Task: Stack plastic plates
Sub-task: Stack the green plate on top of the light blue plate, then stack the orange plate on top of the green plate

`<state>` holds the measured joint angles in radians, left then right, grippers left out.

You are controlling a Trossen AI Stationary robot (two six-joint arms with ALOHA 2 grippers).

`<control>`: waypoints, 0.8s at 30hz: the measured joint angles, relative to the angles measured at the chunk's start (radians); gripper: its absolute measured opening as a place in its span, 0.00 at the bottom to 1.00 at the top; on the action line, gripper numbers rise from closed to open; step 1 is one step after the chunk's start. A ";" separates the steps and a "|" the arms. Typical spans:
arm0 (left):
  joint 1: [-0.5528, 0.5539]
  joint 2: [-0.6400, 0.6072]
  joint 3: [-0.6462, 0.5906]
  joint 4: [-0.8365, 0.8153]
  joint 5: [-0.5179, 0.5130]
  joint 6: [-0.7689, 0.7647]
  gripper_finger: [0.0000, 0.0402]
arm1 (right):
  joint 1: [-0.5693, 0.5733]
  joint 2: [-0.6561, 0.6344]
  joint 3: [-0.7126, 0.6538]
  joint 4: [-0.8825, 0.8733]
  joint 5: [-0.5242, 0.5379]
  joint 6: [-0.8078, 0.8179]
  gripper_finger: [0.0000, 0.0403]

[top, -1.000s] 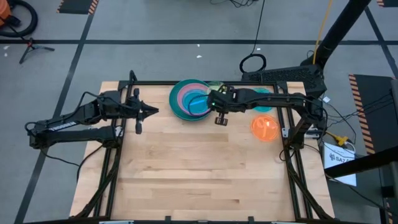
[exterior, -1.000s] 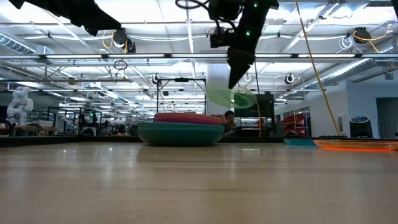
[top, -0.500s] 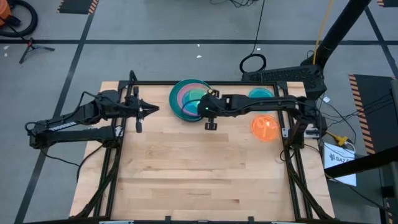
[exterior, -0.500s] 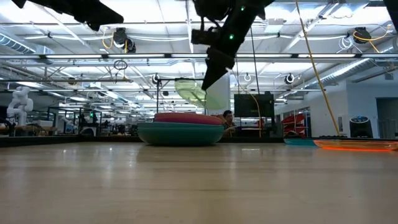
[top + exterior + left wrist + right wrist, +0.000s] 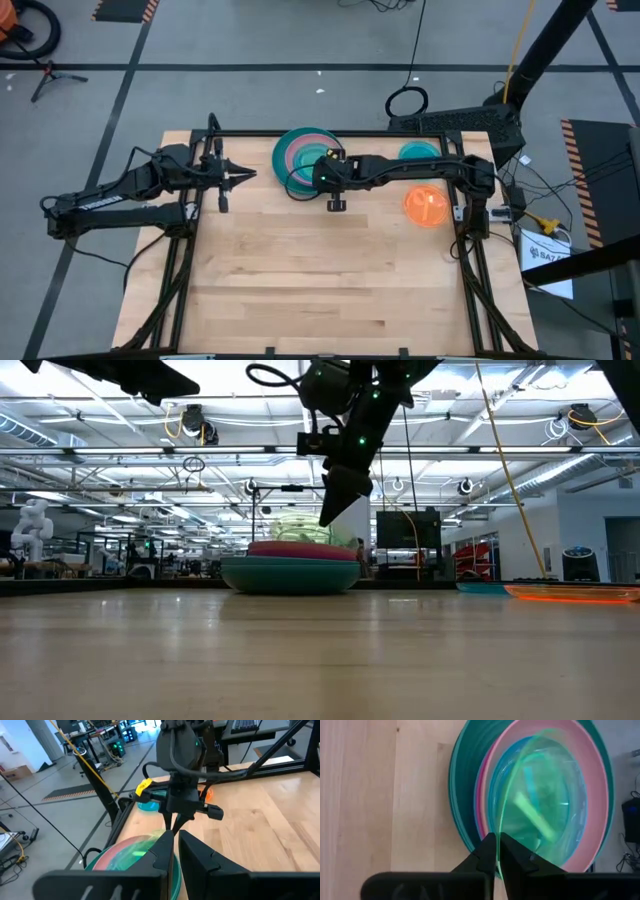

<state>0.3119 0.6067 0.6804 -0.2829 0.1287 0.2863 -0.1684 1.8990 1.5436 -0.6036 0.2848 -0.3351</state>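
Observation:
A stack of plates (image 5: pixel 281 160) sits near the table's far edge: a large teal one at the bottom, then pink and blue ones (image 5: pixel 470 795). My right gripper (image 5: pixel 317 173) is shut on a translucent lime-green plate (image 5: pixel 545 805) and hovers over the stack's right side (image 5: pixel 290 572). The lime plate (image 5: pixel 293 528) sits tilted just above the stack; I cannot tell whether its low side touches. My left gripper (image 5: pixel 250 176) waits shut to the left of the stack, holding nothing. My right gripper pinches the lime-green plate by its rim (image 5: pixel 501 827), on the side toward the table's near-right, between its two fingers (image 5: pixel 485 851). The fingers come slanting down from the right (image 5: pixel 335 510). The plate is tilted over the stack, reaching away from the fingers toward the table's left.
An orange translucent plate (image 5: pixel 425 205) lies flat near the table's right edge, with a cyan one (image 5: pixel 420 152) behind it toward the far edge. Both show low at the right in the low view (image 5: pixel 575 592). Bare wood fills the table's near half (image 5: pixel 320 280).
My right gripper has moved toward the table's left and downward, carrying the lime-green plate from right of the stack to over it. The plate has sunk from well above the stack to just over its top, still tilted. The left arm has kept still.

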 joint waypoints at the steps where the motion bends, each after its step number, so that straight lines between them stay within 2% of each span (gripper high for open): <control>1: 0.000 0.000 0.000 0.000 0.000 0.000 0.09 | 0.000 -0.001 0.000 0.002 0.000 0.000 0.04; 10: 0.000 0.000 0.000 0.000 0.000 0.000 0.09 | 0.000 -0.002 0.000 0.002 0.001 0.011 0.14; 17: 0.000 0.000 0.000 0.000 0.000 -0.001 0.09 | 0.000 -0.002 0.000 -0.002 0.003 0.081 0.25; 24: 0.000 0.000 0.000 -0.004 0.000 -0.002 0.09 | 0.006 -0.009 0.000 -0.105 0.000 0.266 0.28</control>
<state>0.3119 0.6066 0.6804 -0.2871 0.1287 0.2848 -0.1620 1.8902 1.5436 -0.7083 0.2844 -0.0690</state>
